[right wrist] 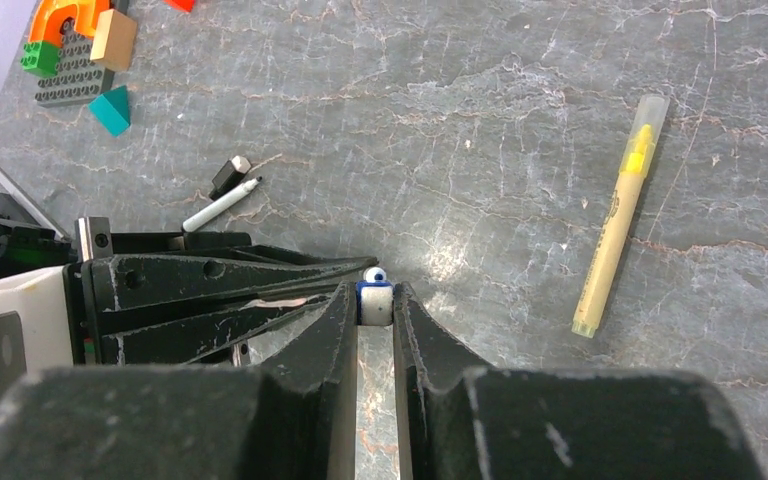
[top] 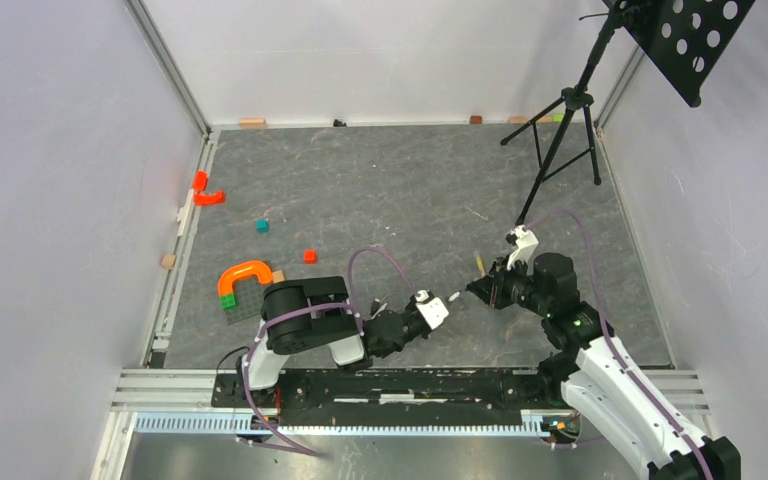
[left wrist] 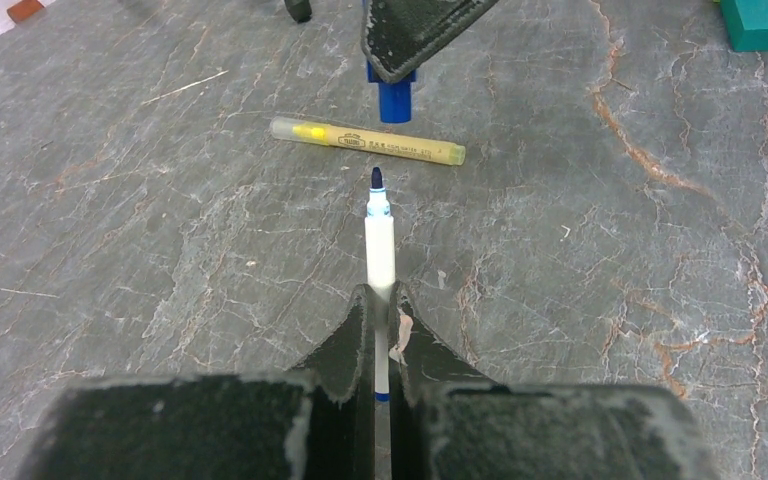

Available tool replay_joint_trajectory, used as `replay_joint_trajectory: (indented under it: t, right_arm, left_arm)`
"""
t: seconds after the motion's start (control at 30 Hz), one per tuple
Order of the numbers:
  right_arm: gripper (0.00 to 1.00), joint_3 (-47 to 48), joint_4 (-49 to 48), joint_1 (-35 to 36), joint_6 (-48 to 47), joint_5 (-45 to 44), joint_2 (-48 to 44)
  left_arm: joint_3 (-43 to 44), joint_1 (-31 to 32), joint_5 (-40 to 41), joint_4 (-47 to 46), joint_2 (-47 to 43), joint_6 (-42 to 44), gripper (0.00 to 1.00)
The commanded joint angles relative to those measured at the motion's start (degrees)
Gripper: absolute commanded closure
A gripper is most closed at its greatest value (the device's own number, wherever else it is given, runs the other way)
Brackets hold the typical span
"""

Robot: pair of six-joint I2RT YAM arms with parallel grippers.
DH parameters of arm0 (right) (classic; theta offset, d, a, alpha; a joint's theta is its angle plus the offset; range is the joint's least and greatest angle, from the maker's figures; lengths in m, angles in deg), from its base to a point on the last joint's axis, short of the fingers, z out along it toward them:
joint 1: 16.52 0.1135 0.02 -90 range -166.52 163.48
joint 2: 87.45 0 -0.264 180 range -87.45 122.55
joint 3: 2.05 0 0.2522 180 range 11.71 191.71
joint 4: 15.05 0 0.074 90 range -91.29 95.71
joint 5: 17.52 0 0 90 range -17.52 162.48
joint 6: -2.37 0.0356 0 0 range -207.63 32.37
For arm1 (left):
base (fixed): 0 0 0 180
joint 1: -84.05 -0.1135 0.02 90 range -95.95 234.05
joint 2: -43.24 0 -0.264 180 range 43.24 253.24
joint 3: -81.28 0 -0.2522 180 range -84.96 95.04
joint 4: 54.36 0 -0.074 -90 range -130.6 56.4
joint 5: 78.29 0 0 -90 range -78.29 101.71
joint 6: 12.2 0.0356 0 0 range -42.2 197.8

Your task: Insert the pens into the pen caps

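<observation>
Table [top: 410, 190]: dark grey slab, stone-like, veined with pale and rust-coloured cracks, matte.

Left gripper [left wrist: 381, 300]: black fingers with worn, scuffed pads, closed tight on a white pen [left wrist: 380, 250]. The barrel is a slim smooth cylinder with a blue collar and a dark blue pointed nib. It sticks straight out past the fingertips, held above the table.

Right gripper [right wrist: 373, 300]: black fingers pinched together on the blue cap [left wrist: 394, 95], a short glossy plastic tube. The cap's end points toward the nib. The nib is short of the cap and not inside it, with a gap between the two.

Yellow-olive pen [left wrist: 367, 141]: lies flat on the table below that gap, crosswise to the held pen. It has a translucent, frosted-looking casing, a bright yellow section near one end and printed lettering along the barrel. Nothing touches it.

Second white pen [right wrist: 222, 205]: thin, dark-tipped, lying on the table near the left arm. The black cap [right wrist: 230, 176] lies just beside it, a stubby dark tube. I cannot tell whether they touch.

Far left of the table: a grey studded baseplate [right wrist: 65, 88] carries an orange arch [right wrist: 70, 15] and green bricks [right wrist: 34, 55]. A tan block [right wrist: 112, 38] and a teal wedge [right wrist: 112, 110] sit at its edge. A teal cube [top: 262, 226] and a red cube [top: 309, 256] stand loose, well apart from the pens.
</observation>
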Motion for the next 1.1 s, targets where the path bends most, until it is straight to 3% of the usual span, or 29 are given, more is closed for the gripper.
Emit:
replay_joint_trajectory:
  t: [0.0,1.07]
  right_arm:
    - [1.0,-1.25,-5.1,-0.05,1.34,0.15,0.81]
    - [1.0,-3.83,-10.51,-0.13,2.9,1.34,3.82]
  left_arm:
    - [0.66,-0.26,-0.94,-4.59,-0.17,-1.08,0.98]
    - [1.17,-0.87,-1.13,-4.63,1.4,-1.97,0.98]
